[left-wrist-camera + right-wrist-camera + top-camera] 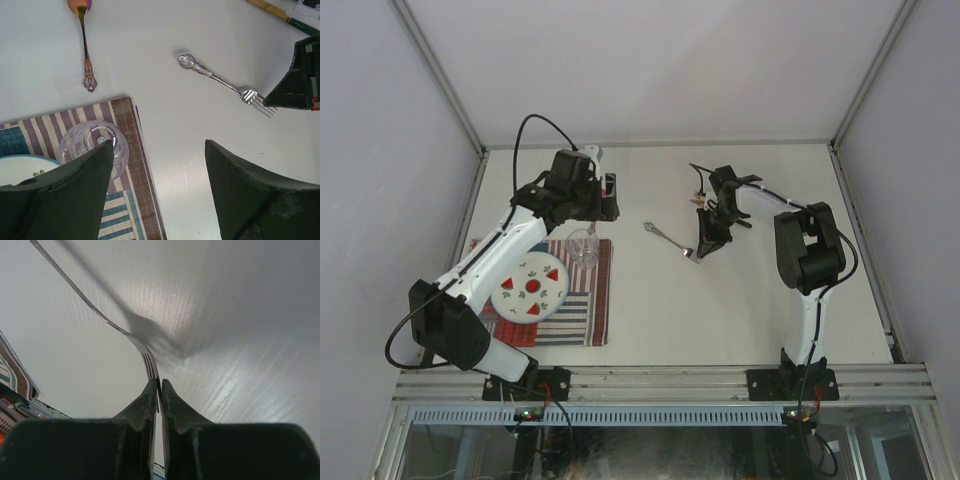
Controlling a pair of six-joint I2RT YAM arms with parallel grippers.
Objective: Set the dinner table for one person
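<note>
Fork (670, 240) lies mid-way across the table (740, 310), tines clenched in my right end effector (698, 252), handle running far-left toward the placemat (600, 310). I judge its spot lies leftward, beside the plate (530, 288); right arm nearer. My left end effector (607, 195) hangs released near the glass (583, 247).

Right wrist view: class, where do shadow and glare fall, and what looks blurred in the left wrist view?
Right wrist view: the fork shadows the dinner table beside its tines, sheen streaks lower right; left wrist view: near jaws blurred.
</note>
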